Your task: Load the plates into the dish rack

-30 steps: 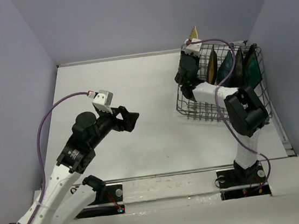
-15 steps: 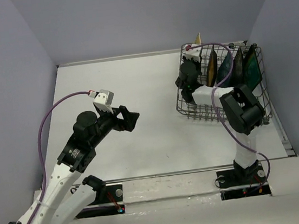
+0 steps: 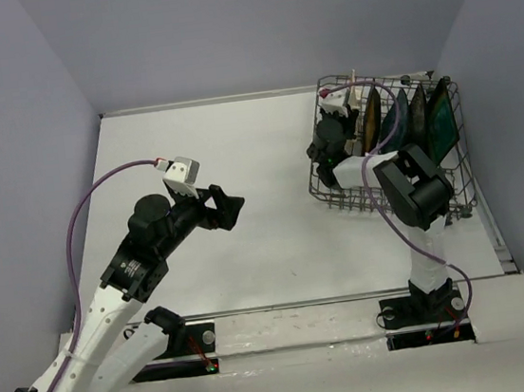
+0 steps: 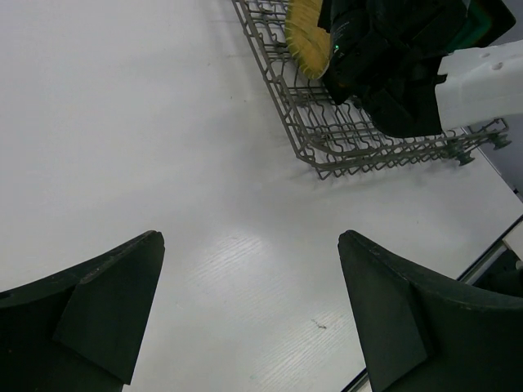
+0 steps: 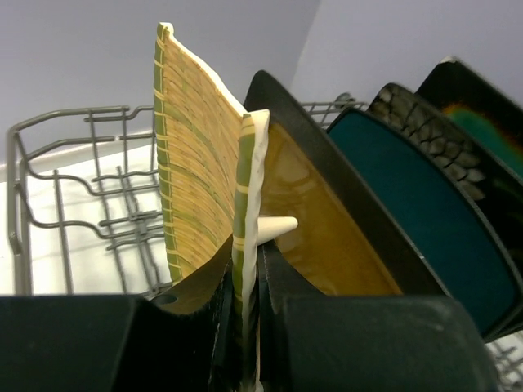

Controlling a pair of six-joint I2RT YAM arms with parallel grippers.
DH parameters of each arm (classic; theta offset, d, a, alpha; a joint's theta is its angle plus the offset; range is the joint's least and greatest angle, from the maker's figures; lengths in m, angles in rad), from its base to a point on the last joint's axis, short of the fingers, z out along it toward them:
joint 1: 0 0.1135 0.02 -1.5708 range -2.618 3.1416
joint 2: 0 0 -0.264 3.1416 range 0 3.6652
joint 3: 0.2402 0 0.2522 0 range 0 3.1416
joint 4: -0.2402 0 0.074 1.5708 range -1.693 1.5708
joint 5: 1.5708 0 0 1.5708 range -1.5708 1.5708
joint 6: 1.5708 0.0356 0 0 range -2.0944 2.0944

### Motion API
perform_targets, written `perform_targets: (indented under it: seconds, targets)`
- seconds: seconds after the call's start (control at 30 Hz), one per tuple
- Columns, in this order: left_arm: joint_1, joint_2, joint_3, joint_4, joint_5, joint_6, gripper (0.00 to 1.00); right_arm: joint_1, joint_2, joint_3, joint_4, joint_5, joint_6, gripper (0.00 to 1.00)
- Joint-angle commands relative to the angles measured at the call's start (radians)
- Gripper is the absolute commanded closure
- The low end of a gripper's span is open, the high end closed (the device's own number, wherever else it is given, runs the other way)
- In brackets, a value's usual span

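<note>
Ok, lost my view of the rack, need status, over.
Right gripper shut on yellow-tan plate, upright in dish rack beside amber plate. Left gripper open, empty. Nothing seen blocking.

So the right gripper [image 5: 243,304] has dropped lower, and the yellow-tan gridded square plate [image 5: 194,155] now sits deeper in the grey wire dish rack [image 5: 57,175].

Left arm [image 3: 101,326] and right arm [image 3: 430,261]: white shells, black joints, a purple cable [image 3: 69,241] each; left hand [image 4: 249,237] and right hand [image 5: 245,282] matte black.
</note>
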Motion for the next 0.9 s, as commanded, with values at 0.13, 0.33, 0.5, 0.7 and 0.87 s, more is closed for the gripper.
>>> perform_targets:
  seconds: [0.13, 0.33, 0.5, 0.7, 0.87]
  targets:
    - [-0.006, 0.002, -0.005, 0.044, 0.002, 0.007, 0.01, -0.018, -0.099, -0.01, -0.085, -0.061, 0.29, 0.93]
    - [-0.004, 0.005, -0.005, 0.044, 0.004, 0.006, 0.01, -0.018, -0.093, -0.08, -0.062, -0.04, 0.327, 0.93]
    - [-0.006, 0.009, -0.005, 0.046, 0.005, 0.006, 0.01, -0.018, -0.107, -0.142, -0.032, -0.03, 0.356, 0.87]
    - [-0.006, 0.014, -0.005, 0.046, 0.005, 0.006, 0.01, -0.009, -0.133, -0.188, 0.019, -0.029, 0.32, 0.6]
    - [-0.006, 0.017, -0.005, 0.044, 0.004, 0.006, 0.01, 0.012, -0.154, -0.214, 0.019, -0.012, 0.318, 0.55]
